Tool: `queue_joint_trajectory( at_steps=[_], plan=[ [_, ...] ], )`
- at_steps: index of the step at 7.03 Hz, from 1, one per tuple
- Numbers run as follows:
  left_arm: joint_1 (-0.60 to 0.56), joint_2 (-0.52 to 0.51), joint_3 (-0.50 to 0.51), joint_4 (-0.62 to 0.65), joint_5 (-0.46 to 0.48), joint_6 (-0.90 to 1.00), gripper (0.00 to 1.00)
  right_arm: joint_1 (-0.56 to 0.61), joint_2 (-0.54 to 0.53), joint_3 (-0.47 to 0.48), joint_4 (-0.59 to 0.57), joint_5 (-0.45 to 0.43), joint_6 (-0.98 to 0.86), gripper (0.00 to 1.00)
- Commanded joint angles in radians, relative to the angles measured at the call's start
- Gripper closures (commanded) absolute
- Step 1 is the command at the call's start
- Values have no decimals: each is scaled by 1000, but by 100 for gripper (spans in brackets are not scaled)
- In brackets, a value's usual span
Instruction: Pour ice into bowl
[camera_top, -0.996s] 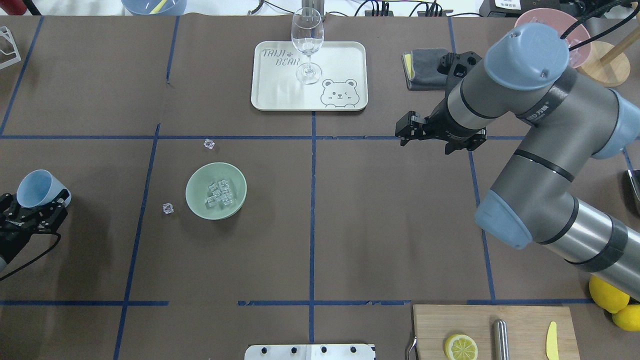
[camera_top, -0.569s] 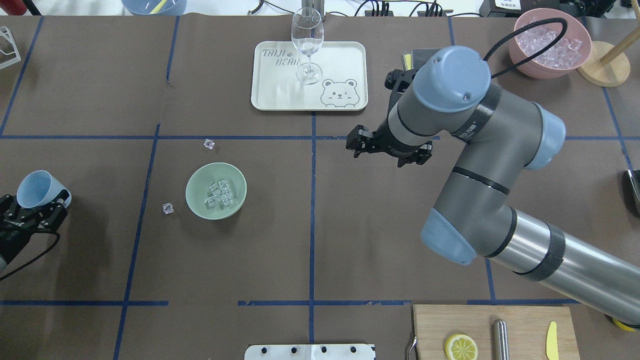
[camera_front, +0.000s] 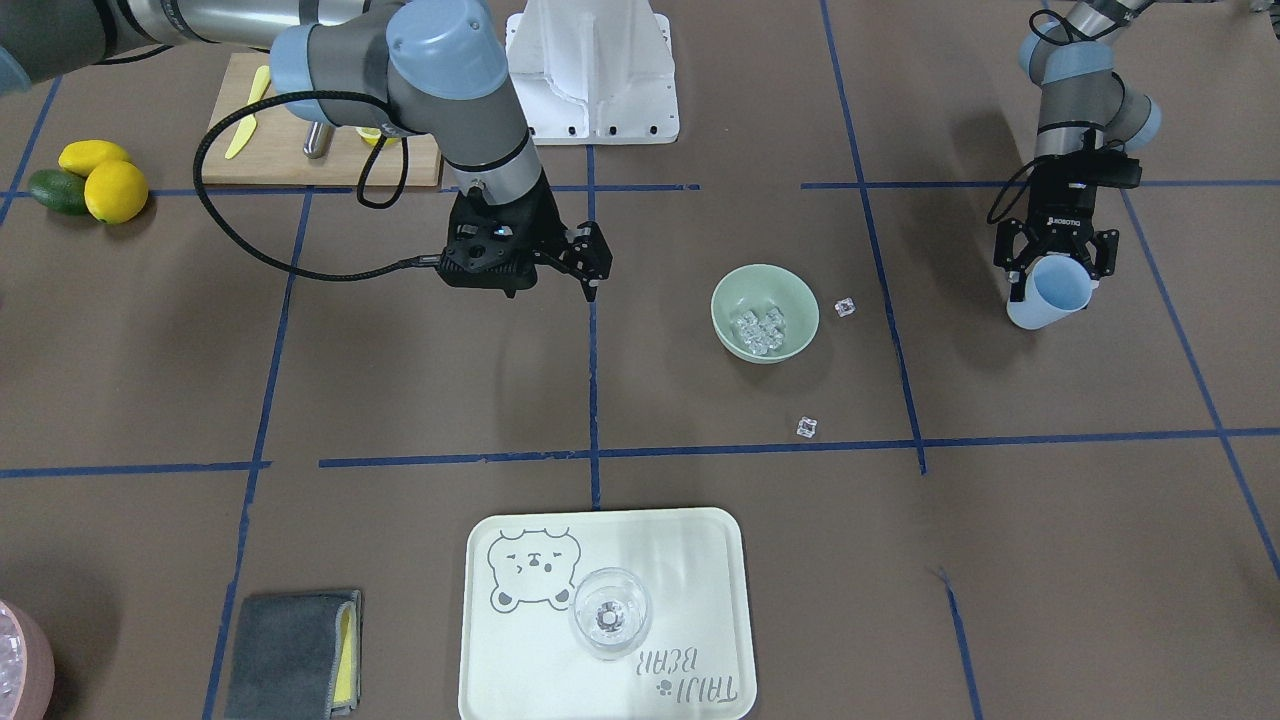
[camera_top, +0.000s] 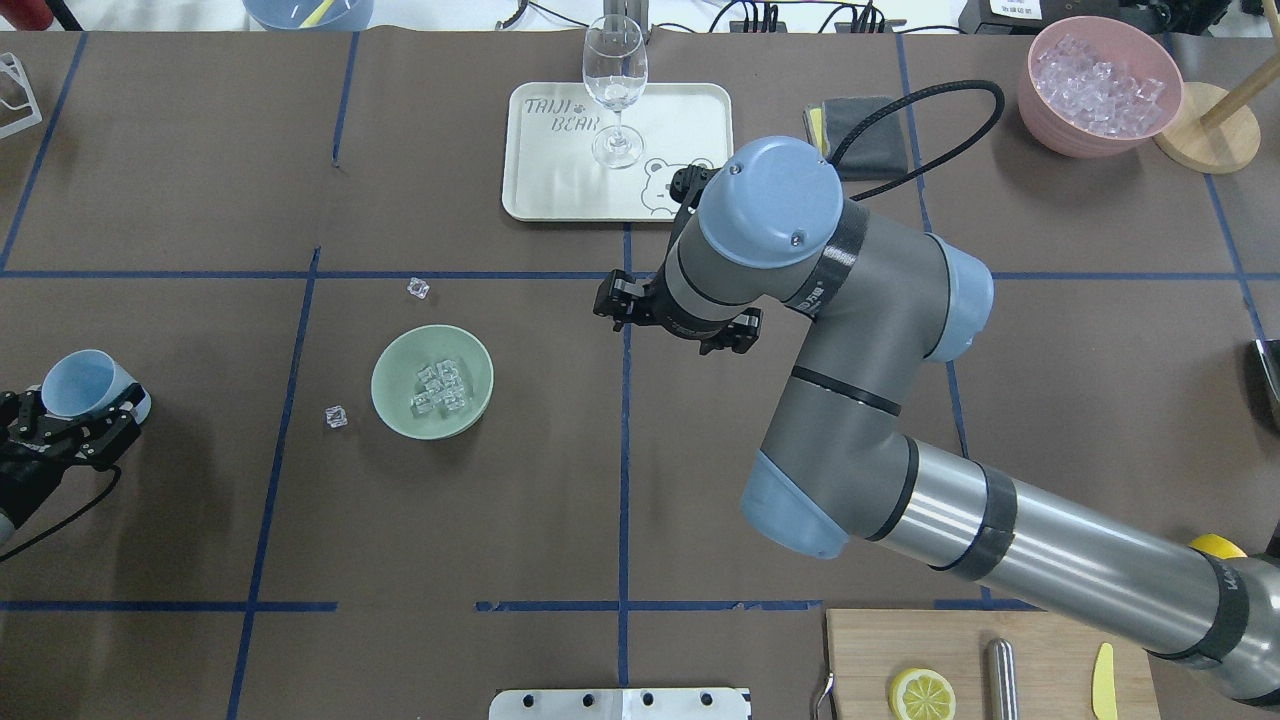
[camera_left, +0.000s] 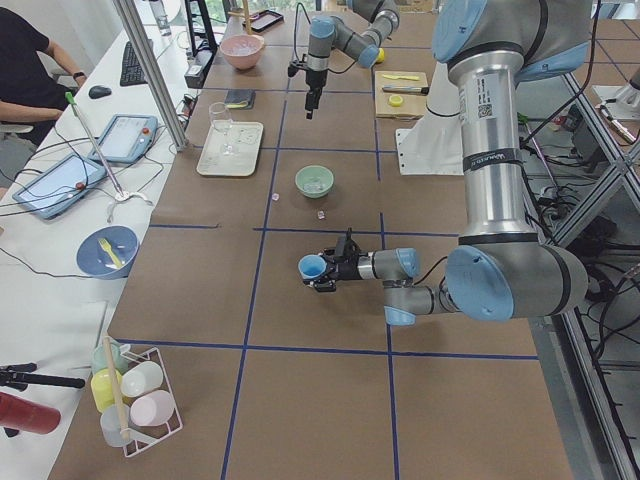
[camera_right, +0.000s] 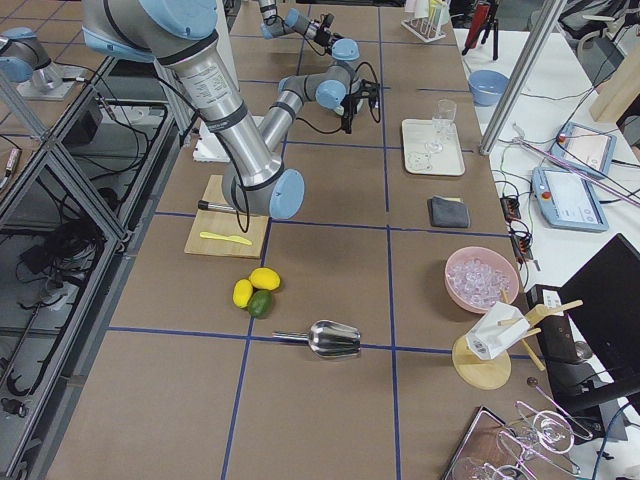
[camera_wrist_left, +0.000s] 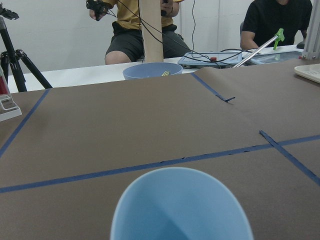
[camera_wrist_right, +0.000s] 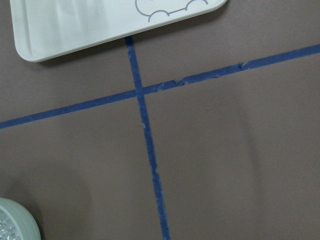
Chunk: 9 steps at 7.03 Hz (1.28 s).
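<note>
At the far left, the left gripper (camera_top: 88, 412) was opening around the light blue cup (camera_top: 70, 382). The cup stood upright on the table (camera_top: 180, 200), well apart from the sage-green bowl (camera_top: 388, 372). No ice showed in the visible part of the cup's inside, so the pouring itself seemed to be finished. To the right of the cup, one loose cube (camera_top: 336, 416) lay on the table just beside the bowl. The ice (camera_top: 440, 390) was gathered as a small heap in the middle of the bowl. A second loose cube (camera_top: 418, 288) lay near the bowl on its far side. Further right, the right gripper (camera_top: 678, 320) hung above a crossing of the blue tape lines (camera_top: 626, 450). It pointed down, with its jaws spread and nothing between them.

The step in hand was, I think, the tidy finish: to let go of the cup and perhaps to bring in the two missed cubes. To do this well, the left gripper would have to open and back away without tipping the cup, and to stay clear of the bowl. If the right gripper went for a cube, it would have to descend straight over it, with one jaw on each side. It would also have to close slowly, because such a glassy cube probably slips easily. The approach would best come from the side away from the bowl, so that no jaw pushed it.
</note>
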Motion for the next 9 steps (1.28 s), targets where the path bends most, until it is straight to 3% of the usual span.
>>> queue_joint_trajectory(
  at_steps=[1,3,6,9],
  plan=[
    [0,-2,-3,0,-4,-42,0,-42,79,-94,38,-52,30,0],
    [-2,3,-4,1,-59,-44,0,-76,157,-171,38,-83,66,0],
    [-4,38,-13,4,-62,-42,0,-109,165,-212,102,-142,89,0],
    [-4,121,-102,6,-131,-42,0,-133,200,-287,149,-156,95,0]
  ],
)
